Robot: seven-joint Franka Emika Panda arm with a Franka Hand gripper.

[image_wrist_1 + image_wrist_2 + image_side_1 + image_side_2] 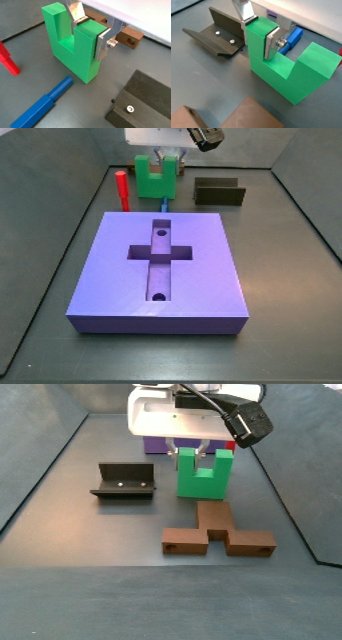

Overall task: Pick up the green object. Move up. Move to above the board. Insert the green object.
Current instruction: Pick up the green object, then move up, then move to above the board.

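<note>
Dark grey flooring with low grey walls around it is the stage you are working on. Your gripper is down at the far end of the floor in a side view, just past the short end of the board. Its flat silver fingers are pinching one prong of the green object, one plate inside the square notch and one against the prong's outer face; you can see the same clamp in both wrist views.

The green object stands upright with its prongs pointing up, and its base appears to rest on the floor. It is not on the board and not over the cross-shaped recess.

Just beside the green object you have a blue peg lying on the floor, seen as a blue sliver next to it in a side view. A red peg stands near the green object, close to the wall. The fixture, a dark L-shaped bracket, sits apart to one side. A brown stepped block lies flat on the floor nearby, apart from the green object.
</note>
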